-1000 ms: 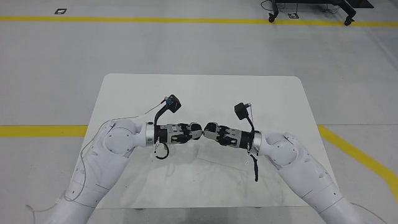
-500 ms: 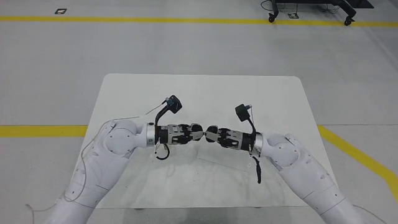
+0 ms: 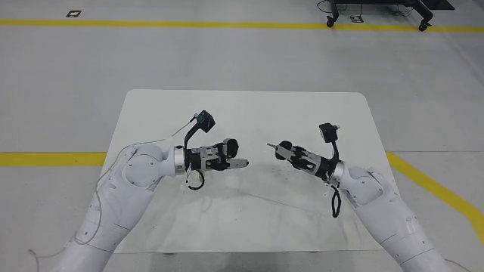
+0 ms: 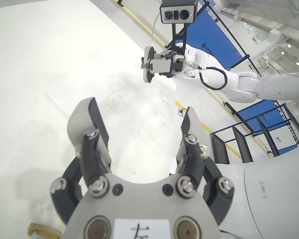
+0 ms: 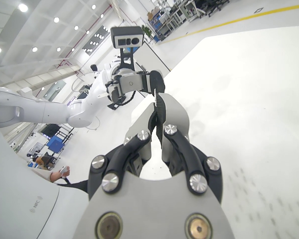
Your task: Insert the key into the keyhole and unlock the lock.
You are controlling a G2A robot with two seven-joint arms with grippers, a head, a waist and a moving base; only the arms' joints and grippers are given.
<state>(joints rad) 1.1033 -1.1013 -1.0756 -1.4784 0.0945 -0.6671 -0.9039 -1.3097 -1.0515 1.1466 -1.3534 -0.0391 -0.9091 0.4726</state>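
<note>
top view: two arms face each other above the white desk (image 3: 249, 109). the left pincer (image 3: 236, 164) and right pincer (image 3: 275, 148) are held apart, with a gap between them.

left wrist view: the left pincer stands spread, with nothing between its pads. a brass piece (image 4: 41, 230) peeks out beside the wrist, and whether it is the lock cannot be told. across the desk the right pincer is pressed together.

right wrist view: the right pincer pinches a thin metal sliver, apparently the key (image 5: 155, 93). its tip pokes out past the pads toward the left pincer. the key looks light, stiff and smooth, and is likely to pivot or slide under a turning load. it is best held flat across its broad head, with the blade left free. a lock would be heavier and would want a firm hold on its body, keyhole facing outward.
</note>
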